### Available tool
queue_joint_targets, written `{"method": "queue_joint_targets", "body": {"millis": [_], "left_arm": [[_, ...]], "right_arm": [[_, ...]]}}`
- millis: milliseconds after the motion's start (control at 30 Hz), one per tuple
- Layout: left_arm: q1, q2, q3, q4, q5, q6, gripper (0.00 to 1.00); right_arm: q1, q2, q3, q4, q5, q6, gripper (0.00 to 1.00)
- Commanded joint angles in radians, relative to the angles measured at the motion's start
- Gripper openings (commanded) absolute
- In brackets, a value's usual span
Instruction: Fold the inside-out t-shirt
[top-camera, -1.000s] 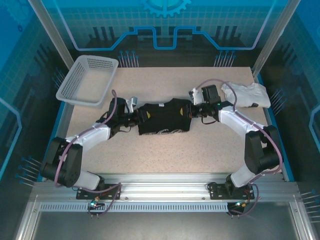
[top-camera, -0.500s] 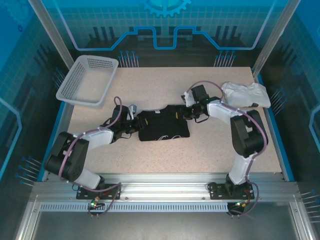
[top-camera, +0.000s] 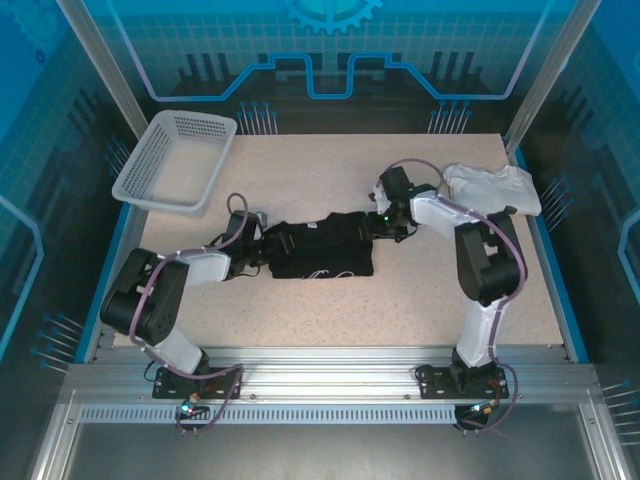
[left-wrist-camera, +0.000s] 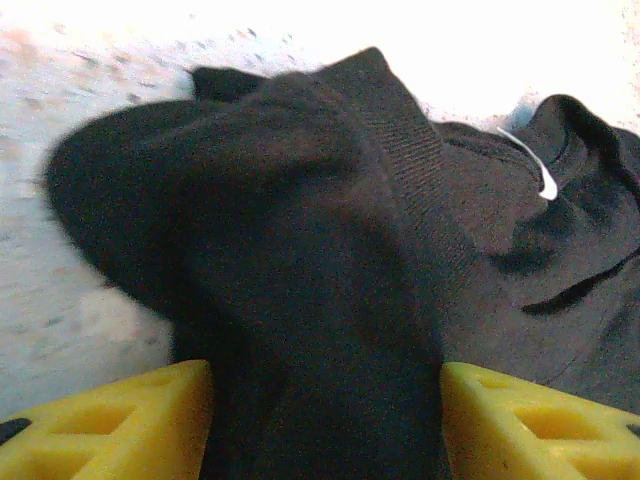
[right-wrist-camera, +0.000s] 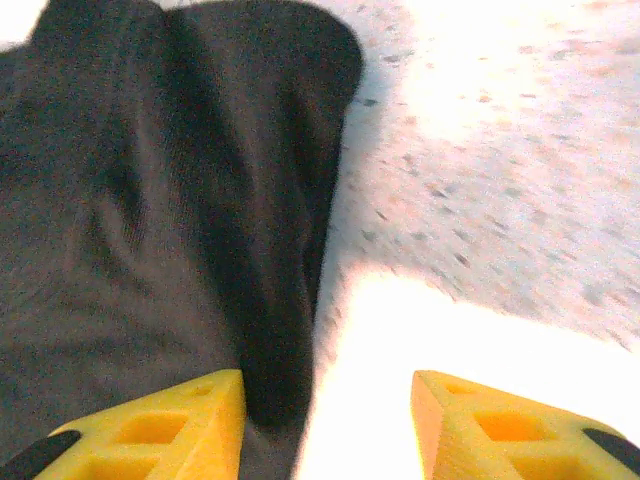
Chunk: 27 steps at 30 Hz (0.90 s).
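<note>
**Item 1: inside-out t-shirt** (top-camera: 322, 250). Black soft cloth, gathered into a rough, wide bundle. It lies flat on the tabletop (top-camera: 330, 170) near the centre, slightly toward 6 o'clock. Its long side runs from 9 to 3 o'clock. A faint pale marking shows along the 6 o'clock edge. From the left wrist camera, a small white label (left-wrist-camera: 545, 185) sits in the folds toward 2 o'clock, beside a ribbed band of cloth.

**Item 2: left gripper** (top-camera: 268, 243). It sits low at the shirt's 9 o'clock end, with its arm reaching in from 8 o'clock. The jaws stand well apart. From the wrist camera, a thick hump of black cloth lies between the yellow fingers (left-wrist-camera: 110, 420) and fills the gap. I cannot tell if the cloth is pressed or merely resting there.

**Item 3: right gripper** (top-camera: 381, 221). It sits low at the shirt's 2 o'clock corner, with its arm bending in from 3 o'clock. The jaws are parted and hold nothing. From the wrist camera, the shirt's edge lies against one yellow finger (right-wrist-camera: 150, 430), and bare speckled tabletop shows between the two.

**Item 4: basket** (top-camera: 150, 192). Pale plastic mesh, at 10 o'clock on the tabletop, well apart from the shirt.

**Item 5: white garment** (top-camera: 492, 188). Crumpled and folded, at 2 o'clock, near the right arm's forearm.
</note>
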Motion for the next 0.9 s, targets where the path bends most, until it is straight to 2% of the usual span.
{"method": "queue_joint_targets", "body": {"millis": [0,67,167,333,400,533,600,700,867], "left_arm": [[0.003,-0.137,-0.029,-0.154,-0.067,0.03,0.68],[-0.011,-0.197,-0.025,-0.191,-0.066,0.039,0.73],[-0.05,-0.231,-0.001,-0.203,-0.025,0.053,0.73],[-0.091,-0.109,0.025,-0.106,0.163,0.028,0.7],[-0.091,-0.053,0.018,-0.081,0.191,0.011,0.69],[-0.084,0.027,0.002,-0.151,0.102,0.034,0.68],[-0.057,0.046,0.001,-0.166,0.102,0.048,0.68],[-0.03,-0.007,0.001,-0.139,0.148,0.053,0.69],[-0.007,-0.1,0.043,-0.146,0.097,0.071,0.74]], "right_arm": [[0.018,-0.145,-0.072,-0.016,0.01,-0.026,0.5],[0.061,-0.171,-0.1,0.043,-0.061,-0.003,0.5],[0.141,-0.118,-0.089,0.1,-0.141,0.059,0.48],[0.168,-0.003,-0.084,0.117,-0.153,0.13,0.46],[0.168,0.029,-0.093,0.116,-0.154,0.145,0.45],[0.157,0.078,-0.117,0.091,-0.153,0.159,0.44],[0.145,0.061,-0.122,0.084,-0.162,0.145,0.44],[0.128,-0.035,-0.119,0.07,-0.143,0.103,0.47],[0.059,-0.134,-0.121,0.042,-0.099,0.069,0.59]]}}
